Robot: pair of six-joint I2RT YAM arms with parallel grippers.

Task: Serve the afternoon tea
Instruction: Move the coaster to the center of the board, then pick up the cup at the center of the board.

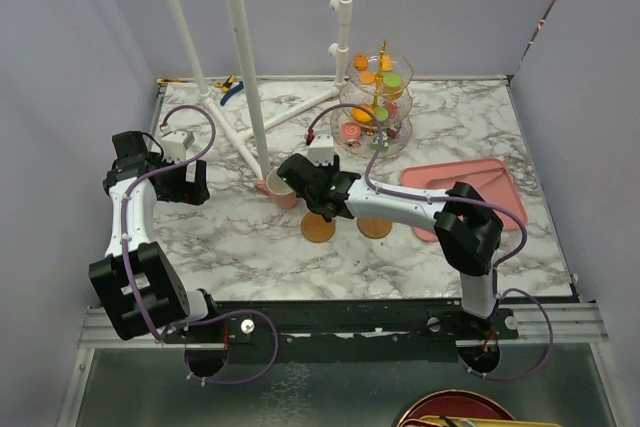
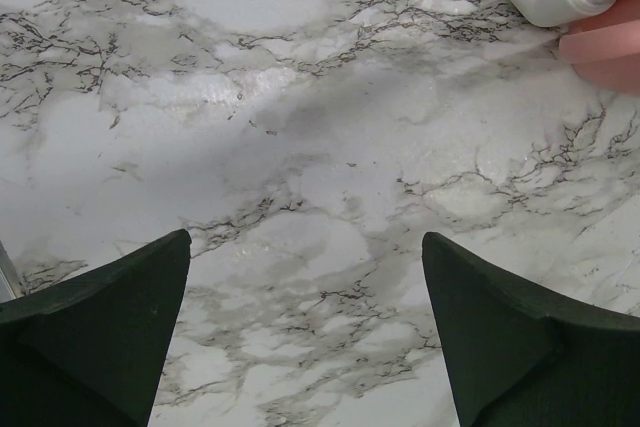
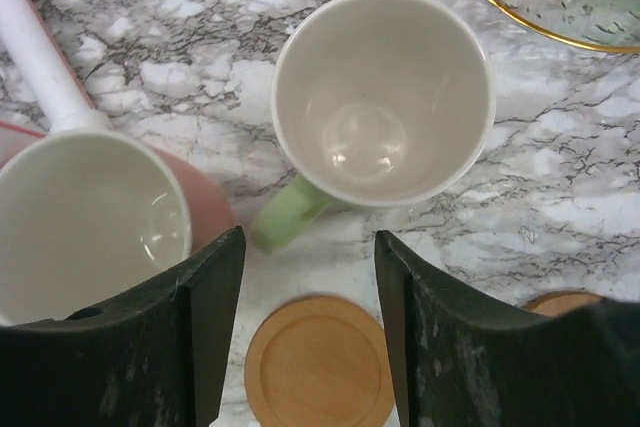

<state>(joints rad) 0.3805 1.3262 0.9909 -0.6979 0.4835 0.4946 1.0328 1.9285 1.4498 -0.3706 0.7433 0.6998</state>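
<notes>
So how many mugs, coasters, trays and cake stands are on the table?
Mugs: 2, the pink mug and the green mug
Coasters: 2, the left coaster and the right coaster
Trays: 1, the pink tray
Cake stands: 1, the glass stand
Total: 6

A pale-green mug (image 3: 383, 97), pink mug (image 3: 90, 227), brown coaster (image 3: 320, 362), grey-veined white table (image 2: 300, 97).

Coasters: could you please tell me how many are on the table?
2. One coaster lies on the near side of the green mug; the other coaster lies right of it, partly under the right arm. Others may be hidden.
</notes>
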